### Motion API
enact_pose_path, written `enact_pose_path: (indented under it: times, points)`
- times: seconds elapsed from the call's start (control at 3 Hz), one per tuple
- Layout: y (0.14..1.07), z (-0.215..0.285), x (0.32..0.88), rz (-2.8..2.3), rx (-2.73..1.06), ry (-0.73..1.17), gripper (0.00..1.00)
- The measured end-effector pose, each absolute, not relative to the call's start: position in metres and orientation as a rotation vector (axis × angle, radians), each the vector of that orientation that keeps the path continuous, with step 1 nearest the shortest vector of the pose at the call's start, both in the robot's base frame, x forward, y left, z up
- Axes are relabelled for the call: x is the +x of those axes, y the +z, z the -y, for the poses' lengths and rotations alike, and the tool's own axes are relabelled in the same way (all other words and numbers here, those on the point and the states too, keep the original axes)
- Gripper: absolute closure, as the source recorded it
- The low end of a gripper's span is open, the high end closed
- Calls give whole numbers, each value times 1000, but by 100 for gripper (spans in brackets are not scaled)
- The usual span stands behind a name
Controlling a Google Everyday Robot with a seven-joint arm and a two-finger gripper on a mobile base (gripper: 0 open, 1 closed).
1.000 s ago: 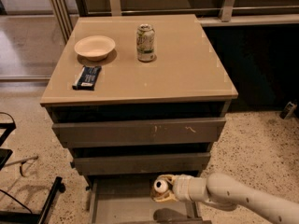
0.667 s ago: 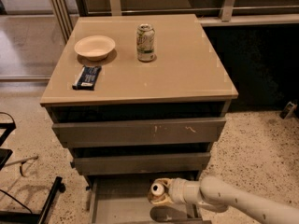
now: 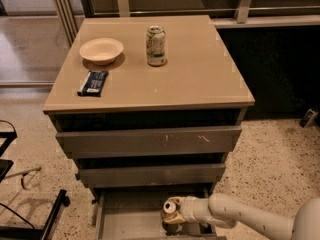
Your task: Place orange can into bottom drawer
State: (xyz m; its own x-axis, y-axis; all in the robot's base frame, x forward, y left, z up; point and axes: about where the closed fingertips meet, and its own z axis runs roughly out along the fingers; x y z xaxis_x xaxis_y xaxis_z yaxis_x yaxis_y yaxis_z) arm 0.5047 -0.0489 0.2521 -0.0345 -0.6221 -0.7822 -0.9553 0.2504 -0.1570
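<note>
the claw (image 3: pixel 175 215) is down low at the front, over the open bottom drawer (image 3: pixel 127 211). it is pinching the orange can (image 3: pixel 170 207), and the can's silver top points up and to the left. the arm (image 3: pixel 240 216) comes in from the right.

a second ago the orange can was a bit higher and a bit more to the right. now it has gone down and slid a little left, so it sits deeper in the bottom drawer. i can't tell if it is touching the grey floor of the drawer yet. it looks very close.

i think this means the job is nearly done. the can is in the right place, and what is left is to let go and pull the arm out. if the claw lets go while the can is tipped, the can may roll around inside.

above that, the two other drawers (image 3: pixel 150 141) look the same as before. up on the worktop (image 3: pixel 200 74), nothing has moved: the dark packet (image 3: pixel 93 82) is nearest, then the bowl (image 3: pixel 101 50) and the green can (image 3: pixel 156 45) behind it.
</note>
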Motion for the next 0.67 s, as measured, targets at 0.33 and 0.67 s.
enact_pose_path:
  times: [0.33,0.67]
  points:
    - [252,49,505,-1745,-1458,541,100]
    - [240,52,507,-1744,-1472,513,100]
